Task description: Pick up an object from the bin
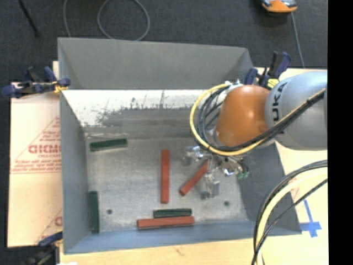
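Six slim sticks, three red and three green, lie scattered on the floor of the grey metal bin (71, 148) as the arm's gripper (202, 173) hangs low over the right side. Its two fingers stand apart, one on either side of a slanted red stick (190, 184), not clamped on it. Near its left a second red stick (164, 175) points front to back. A green stick (172, 213) and a third red stick (165, 222) lie side by side near the front wall.
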